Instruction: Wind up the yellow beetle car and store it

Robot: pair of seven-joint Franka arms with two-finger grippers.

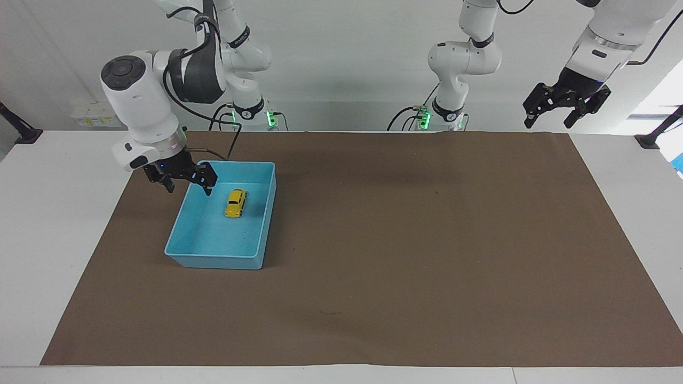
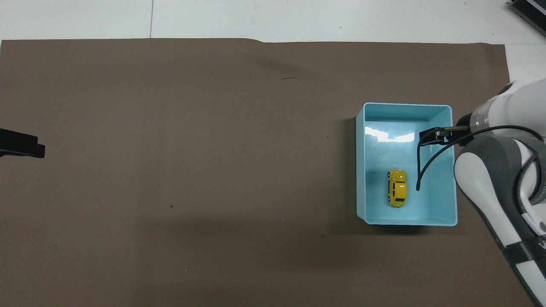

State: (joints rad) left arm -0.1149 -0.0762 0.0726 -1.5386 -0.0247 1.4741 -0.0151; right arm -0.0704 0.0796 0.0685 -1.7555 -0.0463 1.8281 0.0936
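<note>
The yellow beetle car (image 1: 235,203) lies on its wheels on the floor of the blue bin (image 1: 184,254), in the half nearer to the robots; it also shows in the overhead view (image 2: 397,194) inside the bin (image 2: 360,170). My right gripper (image 1: 189,186) is open and empty, raised over the bin's edge at the right arm's end of the table; its one finger (image 2: 430,136) shows in the overhead view. My left gripper (image 1: 549,118) is open and empty, waiting high over the left arm's end of the table; its tip (image 2: 21,144) shows in the overhead view.
A brown mat (image 1: 405,240) covers most of the white table (image 1: 48,213). The bin stands on the mat toward the right arm's end.
</note>
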